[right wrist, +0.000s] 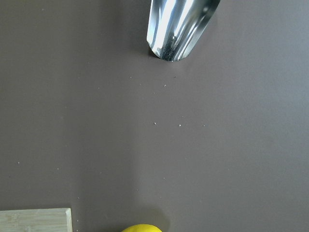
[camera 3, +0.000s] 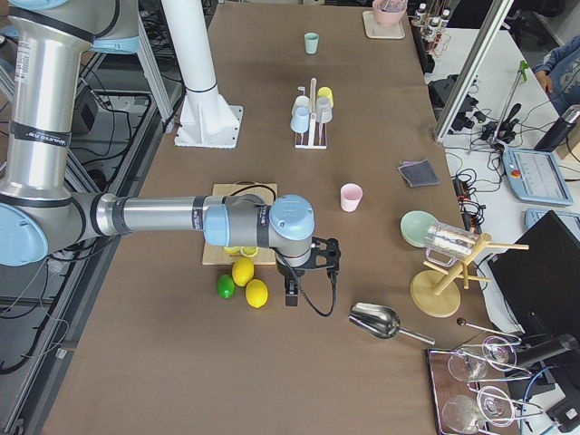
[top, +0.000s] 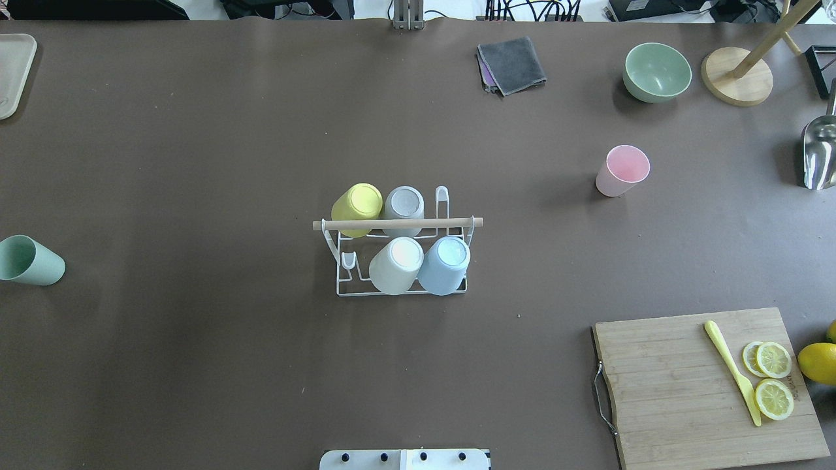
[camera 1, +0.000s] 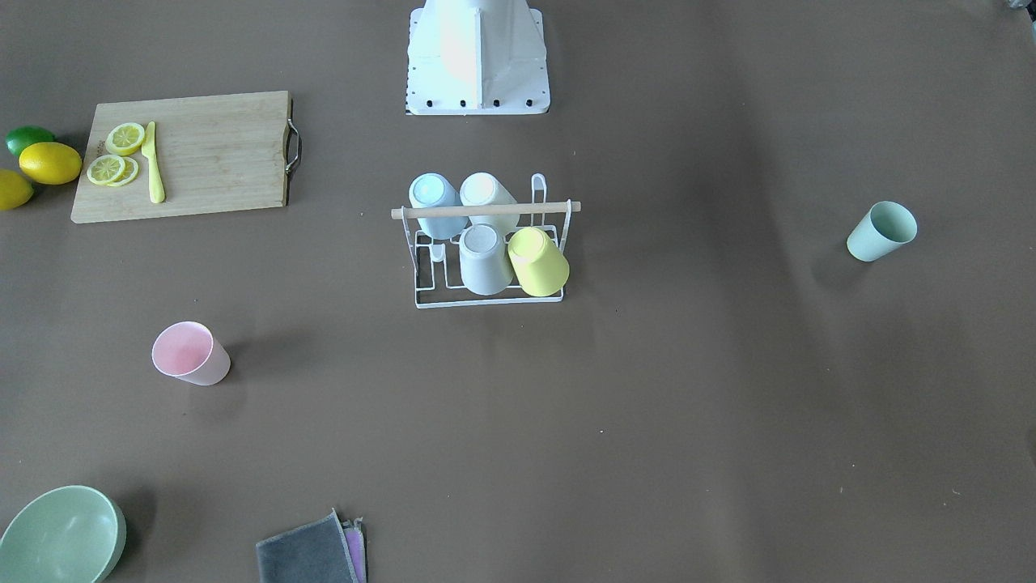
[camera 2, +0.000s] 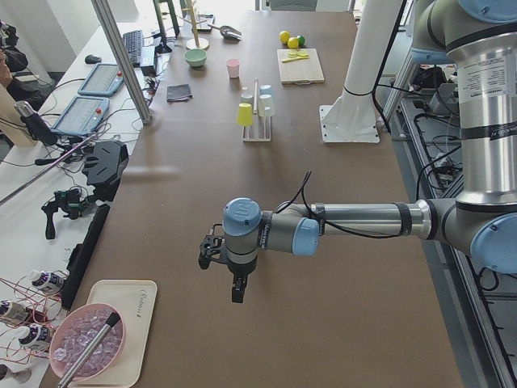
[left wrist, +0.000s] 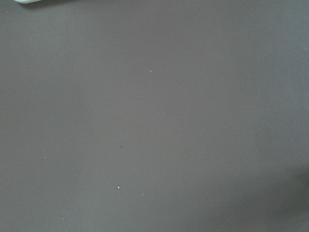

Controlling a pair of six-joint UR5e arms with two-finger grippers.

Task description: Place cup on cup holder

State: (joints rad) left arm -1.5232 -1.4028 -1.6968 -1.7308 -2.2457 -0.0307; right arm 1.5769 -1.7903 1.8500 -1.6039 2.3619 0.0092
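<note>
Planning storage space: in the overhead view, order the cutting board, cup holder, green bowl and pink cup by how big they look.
1. cutting board
2. cup holder
3. green bowl
4. pink cup, clearly smaller than the bowl

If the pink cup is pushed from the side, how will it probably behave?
The pink cup stands upright, base narrower than rim, so a high push may tip it. It looks empty and thin-walled, so it is probably light and apt to slide.

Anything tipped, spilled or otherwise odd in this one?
Nothing stands out. The holder stands level with four cups upside down on its prongs. The pink cup and green cup stand upright away from it, and nothing is spilled.
</note>
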